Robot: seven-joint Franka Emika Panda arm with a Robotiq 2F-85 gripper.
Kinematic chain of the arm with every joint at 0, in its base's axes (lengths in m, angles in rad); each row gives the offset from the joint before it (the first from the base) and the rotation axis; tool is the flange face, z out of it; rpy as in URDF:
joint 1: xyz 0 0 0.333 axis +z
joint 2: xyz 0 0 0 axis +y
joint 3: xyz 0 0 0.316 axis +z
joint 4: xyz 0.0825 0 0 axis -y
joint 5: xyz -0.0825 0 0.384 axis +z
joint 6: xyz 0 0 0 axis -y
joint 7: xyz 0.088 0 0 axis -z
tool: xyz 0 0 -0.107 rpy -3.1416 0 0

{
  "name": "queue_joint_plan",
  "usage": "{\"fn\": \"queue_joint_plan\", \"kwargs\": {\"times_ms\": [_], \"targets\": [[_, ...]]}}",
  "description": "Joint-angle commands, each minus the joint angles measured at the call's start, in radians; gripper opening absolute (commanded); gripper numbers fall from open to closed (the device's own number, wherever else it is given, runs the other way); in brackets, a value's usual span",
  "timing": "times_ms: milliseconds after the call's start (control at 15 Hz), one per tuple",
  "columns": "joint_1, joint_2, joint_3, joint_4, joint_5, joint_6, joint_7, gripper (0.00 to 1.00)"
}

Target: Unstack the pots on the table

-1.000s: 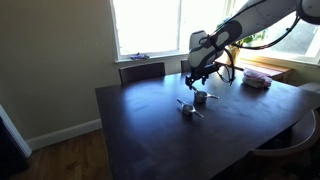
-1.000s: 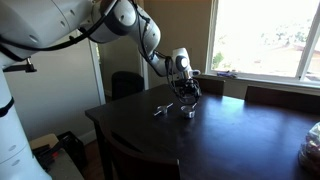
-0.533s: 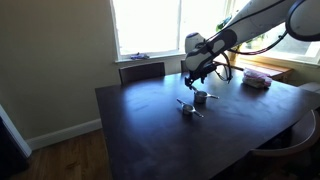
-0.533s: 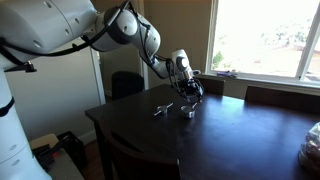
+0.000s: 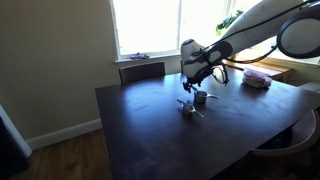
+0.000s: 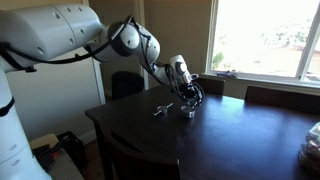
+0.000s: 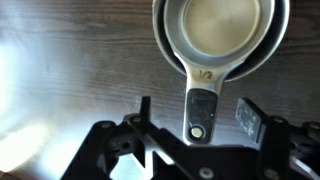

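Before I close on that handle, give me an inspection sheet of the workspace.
Surface: dark brown glossy wooden table, bright glare patch in the wrist view.
Job's things: stack of nested grey metal measuring cups, upright, its handle marked 1/2 pointing toward the gripper; separate small grey measuring cup on the table beside the stack.
Clutter: pinkish folded item on the table's window side, apart from the measuring cups.
Gripper: black gripper open, fingers either side of the stack's handle, not closed on it.
Cables: black cables along the white arm.
Surroundings: dark wooden chair back; bright window.
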Motion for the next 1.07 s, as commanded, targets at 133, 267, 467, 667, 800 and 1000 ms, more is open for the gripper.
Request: {"fn": "queue_joint_plan", "kwargs": {"times_ms": [133,267,467,667,800,1000], "targets": [[0.021,0.055,-0.033,0.085,-0.024,-0.046,-0.004,0.51],[0.025,0.061,-0.04,0.094,-0.029,-0.046,-0.004,0.38],[0.028,0.055,-0.041,0.09,-0.047,-0.04,0.001,0.18],[0.034,0.052,-0.046,0.087,-0.068,-0.032,0.003,0.05],[0.038,0.051,-0.049,0.084,-0.079,-0.028,0.003,0.04],[0.043,0.046,-0.049,0.079,-0.095,-0.02,0.005,0.06]]}}
